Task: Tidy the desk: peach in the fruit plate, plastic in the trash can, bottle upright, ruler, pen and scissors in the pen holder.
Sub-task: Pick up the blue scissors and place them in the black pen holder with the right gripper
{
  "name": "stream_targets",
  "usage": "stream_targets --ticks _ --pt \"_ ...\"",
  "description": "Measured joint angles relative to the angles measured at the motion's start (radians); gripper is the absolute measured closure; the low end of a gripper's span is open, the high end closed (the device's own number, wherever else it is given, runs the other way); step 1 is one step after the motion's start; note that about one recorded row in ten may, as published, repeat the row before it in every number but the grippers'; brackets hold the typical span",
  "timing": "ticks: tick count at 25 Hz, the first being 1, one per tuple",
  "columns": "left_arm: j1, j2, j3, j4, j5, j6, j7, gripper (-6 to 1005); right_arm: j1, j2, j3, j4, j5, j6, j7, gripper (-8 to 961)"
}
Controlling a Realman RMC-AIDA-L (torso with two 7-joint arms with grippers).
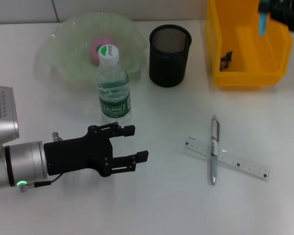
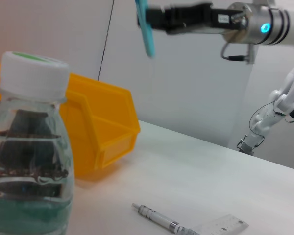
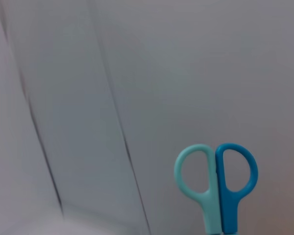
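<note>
Left gripper [image 1: 134, 143] sits low over the worktop [image 1: 152, 205], just in front of the bottle [image 1: 113, 85], fingers [image 1: 142, 155] apart and holding nothing. The bottle stands upright, white cap on, at the front edge of the green fruit plate [image 1: 68, 46]. The peach [image 1: 96, 49] lies in that plate, partly hidden behind the bottle cap.

Right gripper [image 1: 279, 10] is raised above the far corner of the yellow bin [image 1: 245, 78], fingers clamped on the scissors [image 1: 262, 22], which hang blades down, handles up; the right wrist view shows the two blue handle loops [image 3: 216, 183]. A small dark item [image 1: 226, 59] lies inside the bin; it cannot be identified.

The black mesh pen holder [image 1: 170, 56] stands between plate and bin. The pen [image 1: 214, 149] lies crossed over the clear ruler [image 1: 228, 157] on the open worktop, well apart from the holder.
</note>
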Motion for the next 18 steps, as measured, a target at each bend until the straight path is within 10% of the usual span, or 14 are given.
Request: stream_targets --ticks 7,18 --pt "0.000 -0.001 -0.001 0.000 0.000 0.000 0.004 242 0.198 -0.008 0.016 0.544 0.287 0.115 -0.404 705" --pt "-0.005 -0.008 -0.001 0.000 0.000 -0.001 0.011 242 0.422 0.010 -0.017 0.842 0.334 0.365 -0.663 686"
